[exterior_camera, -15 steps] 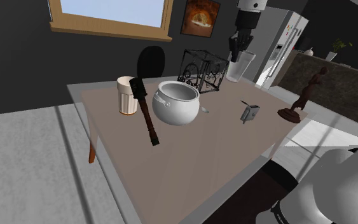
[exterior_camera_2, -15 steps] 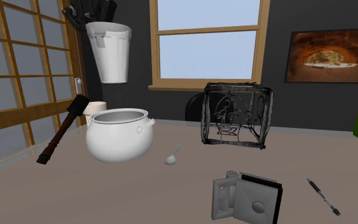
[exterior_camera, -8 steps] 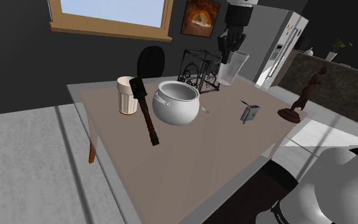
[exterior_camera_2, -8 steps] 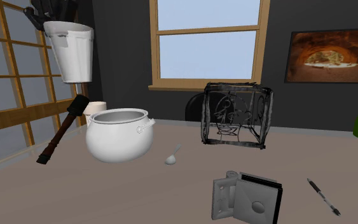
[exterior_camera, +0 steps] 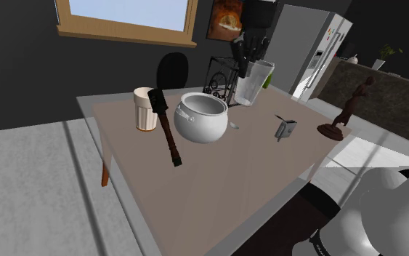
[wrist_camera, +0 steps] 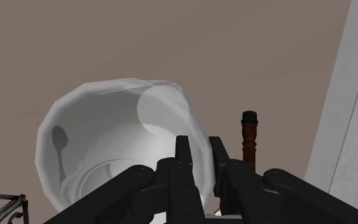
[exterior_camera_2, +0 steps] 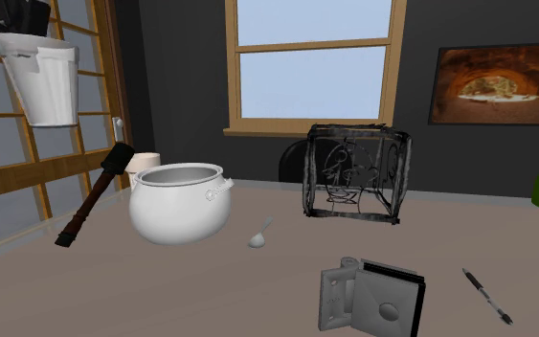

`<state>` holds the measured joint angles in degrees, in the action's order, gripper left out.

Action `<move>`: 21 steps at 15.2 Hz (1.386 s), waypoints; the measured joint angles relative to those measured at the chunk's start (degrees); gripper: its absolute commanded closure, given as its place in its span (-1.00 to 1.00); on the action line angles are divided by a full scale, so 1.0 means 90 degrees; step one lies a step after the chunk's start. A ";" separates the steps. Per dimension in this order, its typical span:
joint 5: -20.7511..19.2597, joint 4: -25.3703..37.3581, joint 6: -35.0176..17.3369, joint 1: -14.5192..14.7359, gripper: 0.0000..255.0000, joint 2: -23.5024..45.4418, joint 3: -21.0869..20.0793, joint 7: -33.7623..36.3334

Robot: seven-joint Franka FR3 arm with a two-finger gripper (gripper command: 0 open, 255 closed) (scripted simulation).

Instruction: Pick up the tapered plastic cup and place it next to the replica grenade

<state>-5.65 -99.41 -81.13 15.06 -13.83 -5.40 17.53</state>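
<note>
Pick-up was done, approx. half the job: fingers (wrist_camera: 184, 156) were clamped on the rim of the cup (exterior_camera: 253, 81), which hung high over the counter (exterior_camera: 232, 174) near the pot (exterior_camera: 203, 116), well apart from the grenade (exterior_camera: 166, 131), so carry-over & set-down beside it were left.
</note>
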 measured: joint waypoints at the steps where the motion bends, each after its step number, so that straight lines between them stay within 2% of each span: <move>1: 0.0033 0.0061 0.0014 0.0065 1.00 0.0064 -0.0112 0.0177; 4: 0.0098 0.0298 0.0114 0.0213 1.00 0.0243 -0.0363 0.0577; 21: 0.0168 -0.1453 -0.1327 0.0266 1.00 -0.0055 -0.0404 0.0782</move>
<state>-4.14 -112.49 -93.07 17.46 -14.32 -9.04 24.57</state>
